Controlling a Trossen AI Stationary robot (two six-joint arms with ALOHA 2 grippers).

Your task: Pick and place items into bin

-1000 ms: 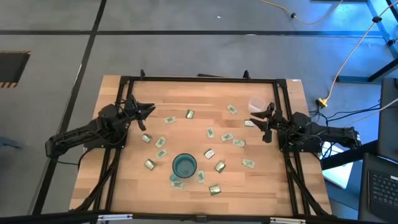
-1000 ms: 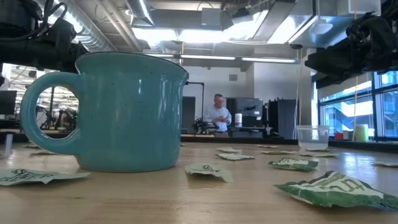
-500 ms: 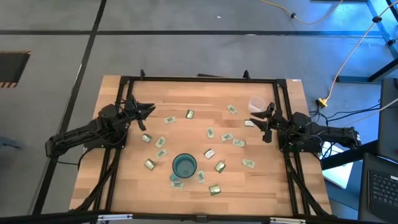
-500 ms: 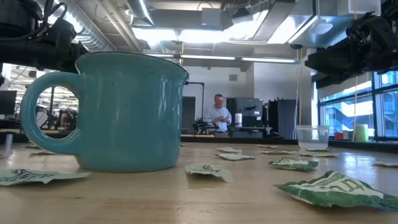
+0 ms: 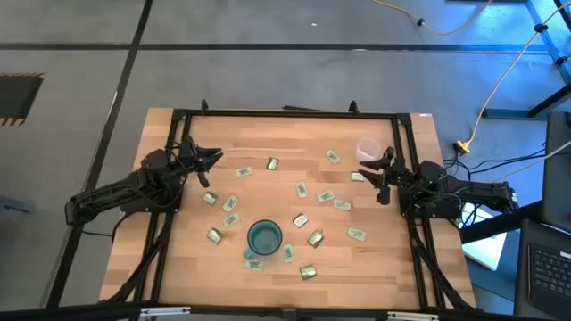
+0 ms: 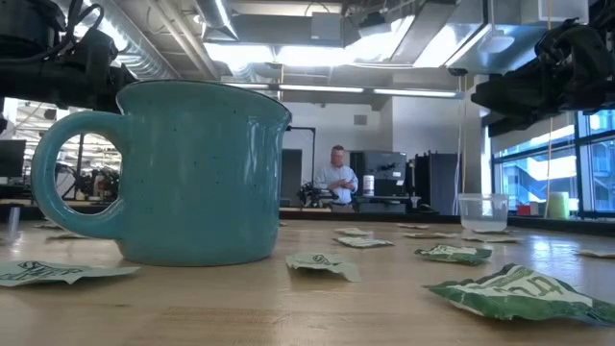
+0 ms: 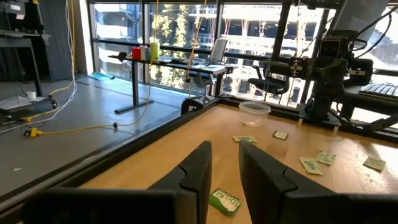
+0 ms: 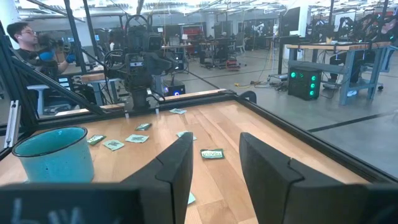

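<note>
Several small green and yellowish packets (image 5: 302, 191) lie flat across the wooden table, and some lie around the teal mug (image 5: 265, 237). The translucent cup (image 5: 369, 149) stands upright near the table's far right corner; it also shows in the low view as cup (image 6: 482, 211). My left gripper (image 5: 214, 159) hovers open at the table's left side, with a packet (image 7: 224, 202) lying just ahead of its fingers. My right gripper (image 5: 364, 169) hovers open at the right side, just on the near side of the cup, with a packet (image 8: 212, 154) lying on the table ahead of its fingers.
The teal mug (image 6: 183, 173) stands upright near the table's near edge at the middle. A black frame (image 5: 285, 114) runs along the table's edges. A person stands far behind the table in the low view. Bare wood lies along the far edge.
</note>
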